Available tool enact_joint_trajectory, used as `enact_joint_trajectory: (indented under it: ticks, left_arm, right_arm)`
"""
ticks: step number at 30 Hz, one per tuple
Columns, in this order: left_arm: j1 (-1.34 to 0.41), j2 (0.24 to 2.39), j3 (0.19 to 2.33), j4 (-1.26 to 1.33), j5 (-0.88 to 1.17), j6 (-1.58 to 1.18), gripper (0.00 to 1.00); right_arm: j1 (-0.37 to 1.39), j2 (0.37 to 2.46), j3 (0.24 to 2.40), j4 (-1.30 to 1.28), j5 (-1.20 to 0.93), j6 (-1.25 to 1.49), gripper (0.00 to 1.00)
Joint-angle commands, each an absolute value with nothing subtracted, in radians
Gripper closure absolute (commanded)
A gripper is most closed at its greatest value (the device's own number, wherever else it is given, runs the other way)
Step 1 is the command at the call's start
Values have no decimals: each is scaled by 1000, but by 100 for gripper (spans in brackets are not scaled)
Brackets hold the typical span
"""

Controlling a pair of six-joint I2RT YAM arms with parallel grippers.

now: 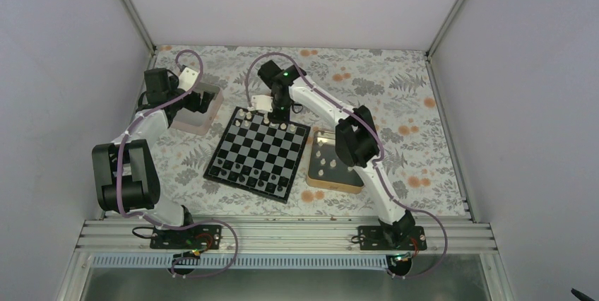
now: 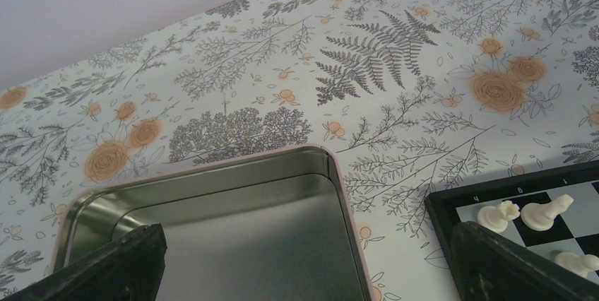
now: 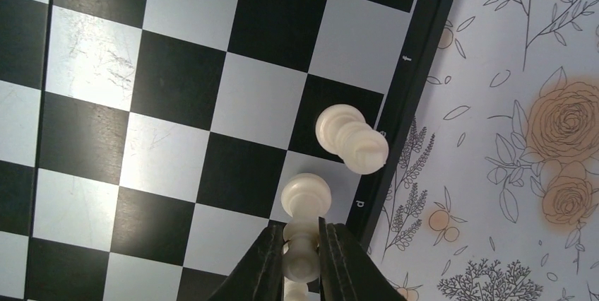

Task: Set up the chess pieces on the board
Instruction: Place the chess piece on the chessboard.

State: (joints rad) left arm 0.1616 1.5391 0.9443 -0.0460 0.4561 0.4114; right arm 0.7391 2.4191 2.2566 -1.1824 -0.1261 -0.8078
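Right wrist view: right gripper [image 3: 302, 243] clenched on a white chess piece [image 3: 305, 198] at the board [image 3: 169, 89] far edge, placing step, next lower upright then release; left gripper [image 2: 311, 258] spread wide, idle.

Right arm [image 1: 326, 105] reaching forward, right hand [image 3: 302, 248] pointing down, pinched close. Left arm [image 1: 145, 126] folded, left hand [image 1: 200, 103] spread wide.

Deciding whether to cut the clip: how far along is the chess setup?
Done: dark chessmen along the near edge of the board, a few white pieces on far rows. In hand: right gripper shut on a white piece. To do: loose white pieces in gold tin.
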Motion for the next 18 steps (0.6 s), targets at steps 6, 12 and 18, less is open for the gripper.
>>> enact_joint_trajectory:
  ticks: [6, 12, 18]
  left_arm:
    - [168, 1537, 939, -36, 483, 424, 0]
    - [169, 1534, 938, -37, 479, 423, 0]
    - [169, 1532, 939, -38, 482, 423, 0]
  right_arm:
    - [747, 2437, 2286, -1168, -120, -823, 85]
    - [745, 2440, 2283, -1177, -114, -825, 86]
    - [739, 2440, 2279, -1186, -115, -826, 86]
